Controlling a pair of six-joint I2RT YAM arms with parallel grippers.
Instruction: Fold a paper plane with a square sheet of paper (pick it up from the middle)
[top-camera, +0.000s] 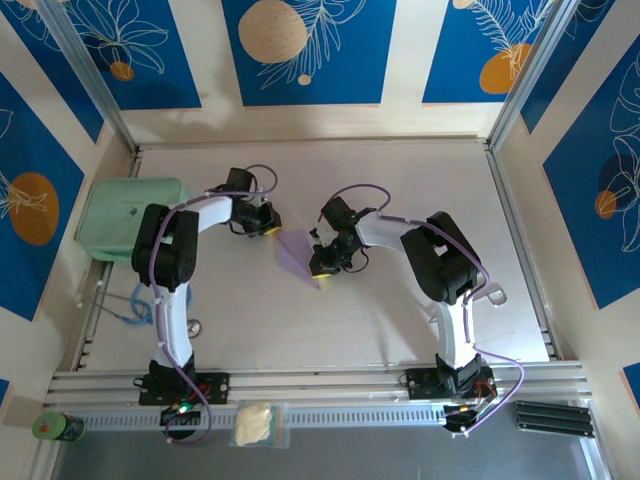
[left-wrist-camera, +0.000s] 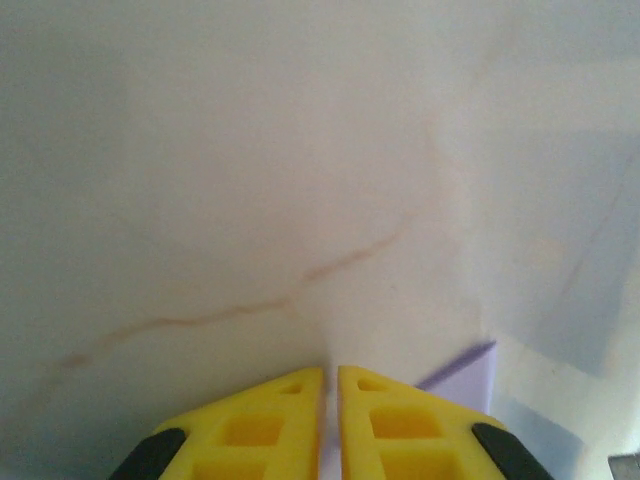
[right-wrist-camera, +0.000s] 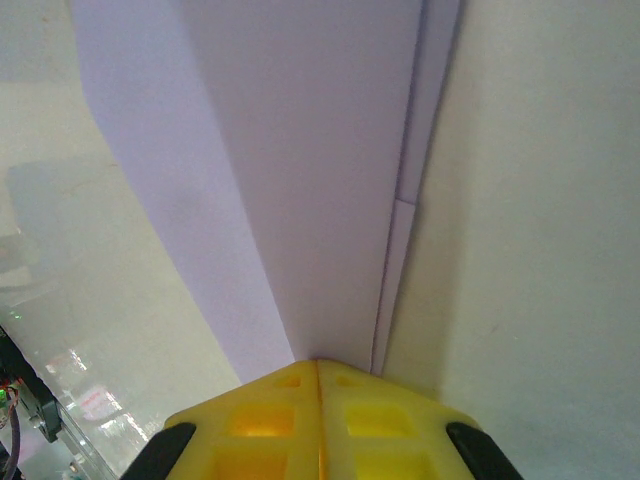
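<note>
Pressing gripper: right gripper (right-wrist-camera: 318, 362) is pressing down on the lilac paper (right-wrist-camera: 300, 150), jaws fully closed on top of it.
Left gripper (left-wrist-camera: 330, 372): fingers are standing almost together; grip on paper unclear.
Paper position: is lying mid table (top-camera: 420, 200), left gripper at its 10 o'clock, right at 5 o'clock.

Lilac folded paper (top-camera: 297, 255) is sitting between left gripper (top-camera: 268, 227) and right gripper (top-camera: 320, 268), both touching its edges; mint-green box (top-camera: 130, 215) is sitting far left.
</note>
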